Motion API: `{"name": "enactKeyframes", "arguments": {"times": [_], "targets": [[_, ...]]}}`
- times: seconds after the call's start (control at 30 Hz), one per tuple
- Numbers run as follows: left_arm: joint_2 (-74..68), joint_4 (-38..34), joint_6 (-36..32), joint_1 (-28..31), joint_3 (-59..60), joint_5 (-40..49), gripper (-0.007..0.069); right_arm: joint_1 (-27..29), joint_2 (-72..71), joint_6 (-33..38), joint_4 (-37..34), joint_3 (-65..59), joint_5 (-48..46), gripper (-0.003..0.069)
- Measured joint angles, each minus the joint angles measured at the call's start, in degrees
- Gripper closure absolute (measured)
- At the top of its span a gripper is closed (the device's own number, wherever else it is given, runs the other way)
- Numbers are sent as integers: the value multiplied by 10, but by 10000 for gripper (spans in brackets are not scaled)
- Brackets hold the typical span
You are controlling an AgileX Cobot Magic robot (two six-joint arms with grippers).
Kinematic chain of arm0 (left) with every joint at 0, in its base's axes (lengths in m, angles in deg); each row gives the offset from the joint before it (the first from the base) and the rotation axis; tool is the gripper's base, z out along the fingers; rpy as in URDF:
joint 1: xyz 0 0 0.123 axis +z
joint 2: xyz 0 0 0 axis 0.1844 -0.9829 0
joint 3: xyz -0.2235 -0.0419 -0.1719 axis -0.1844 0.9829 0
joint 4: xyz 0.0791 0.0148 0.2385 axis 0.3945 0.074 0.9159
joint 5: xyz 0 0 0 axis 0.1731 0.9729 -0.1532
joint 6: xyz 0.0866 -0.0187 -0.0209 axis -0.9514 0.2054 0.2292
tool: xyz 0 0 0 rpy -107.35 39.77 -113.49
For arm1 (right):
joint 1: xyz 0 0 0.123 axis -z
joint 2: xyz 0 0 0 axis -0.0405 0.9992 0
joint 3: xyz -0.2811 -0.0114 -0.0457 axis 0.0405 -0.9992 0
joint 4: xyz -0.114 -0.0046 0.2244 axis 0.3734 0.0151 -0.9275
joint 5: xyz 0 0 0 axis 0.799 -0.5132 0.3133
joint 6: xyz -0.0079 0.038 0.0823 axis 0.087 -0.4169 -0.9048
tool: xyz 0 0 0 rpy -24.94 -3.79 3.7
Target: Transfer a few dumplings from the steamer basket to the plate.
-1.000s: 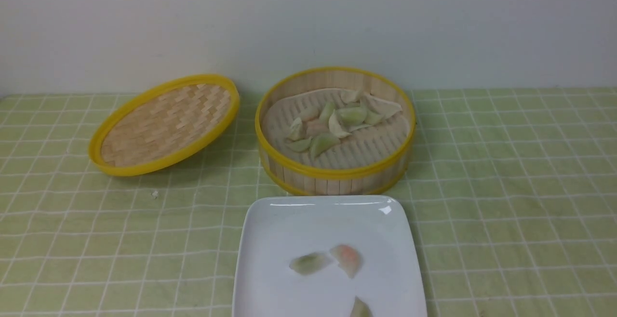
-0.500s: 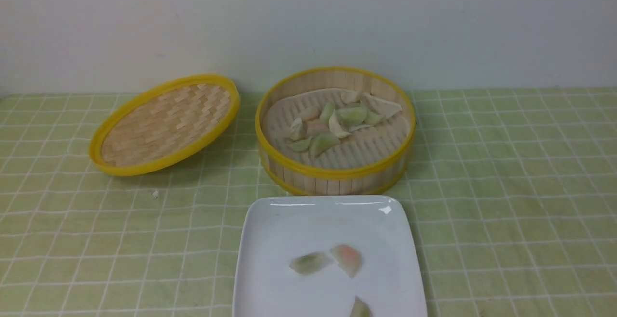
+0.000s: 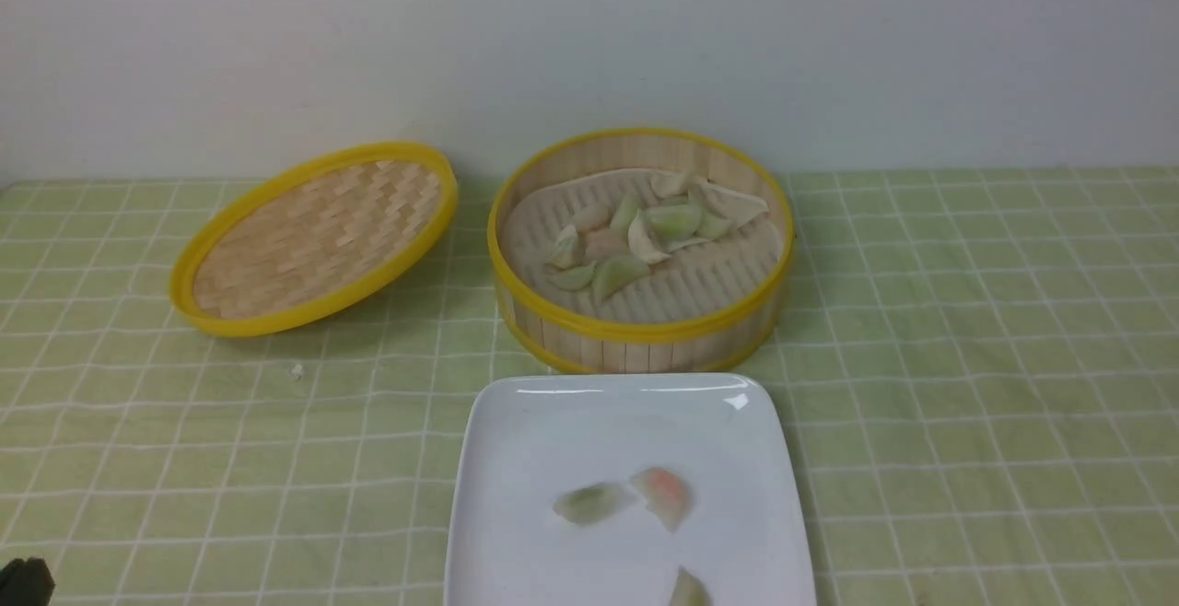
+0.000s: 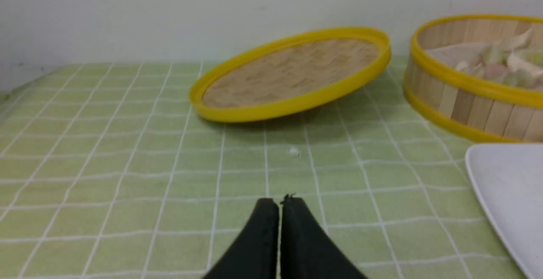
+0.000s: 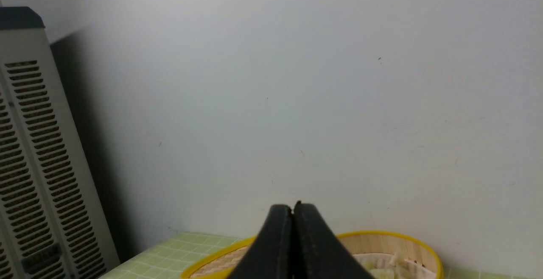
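Bamboo, glazed white, and a soft checked cloth

The steamer basket (image 3: 640,334) is pale bamboo slats with shiny yellow rims, the lid (image 3: 313,238) is woven bamboo strips, the plate (image 3: 525,440) is glossy smooth white, the dumplings (image 3: 645,233) look waxy and translucent, and the tabletop (image 3: 967,357) wears matt green cloth.

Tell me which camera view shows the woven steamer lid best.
The left wrist view: the lid shows in the upper middle, whole, one edge raised off the cloth. The front view also shows it whole, only smaller and farther off. The right wrist view catches just a sliver of its rim behind the end effector.
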Motion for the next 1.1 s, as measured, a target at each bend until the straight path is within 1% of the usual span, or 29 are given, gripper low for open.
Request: {"name": "enactKeyframes", "arguments": {"times": [0.17,1.1], "targets": [[0,-3,-3,3,1,53,631,0,0,0,0,0,0,671],[0,-4,-7,4,1,58,631,0,0,0,0,0,0,671]]}}
